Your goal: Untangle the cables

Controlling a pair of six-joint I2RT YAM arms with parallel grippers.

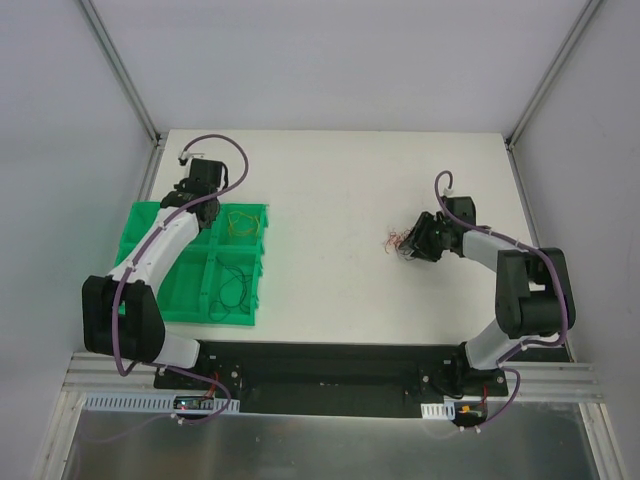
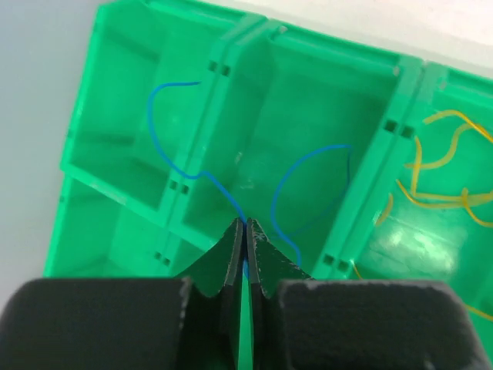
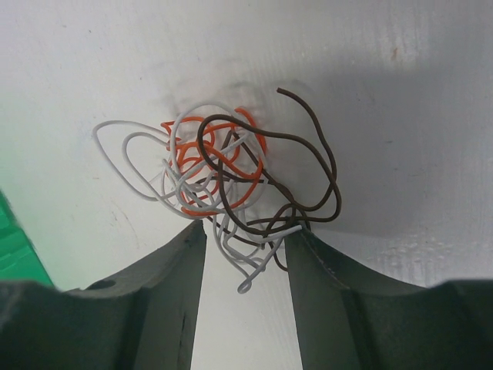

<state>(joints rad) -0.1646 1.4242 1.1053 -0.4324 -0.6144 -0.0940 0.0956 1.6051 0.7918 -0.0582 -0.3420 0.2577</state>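
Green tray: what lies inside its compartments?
One compartment holds yellow wires, another a dark wire; a blue wire, pinched in the shut left gripper, hangs over two more. The left arm hides part of the tray.

The blue wire (image 2: 308, 157) vanished behind the left gripper's (image 2: 245, 228) pressed-together fingers, and the yellow wires (image 2: 435, 199) ran off the right edge. From above, the cables (image 1: 398, 241) were too small to separate by strand.
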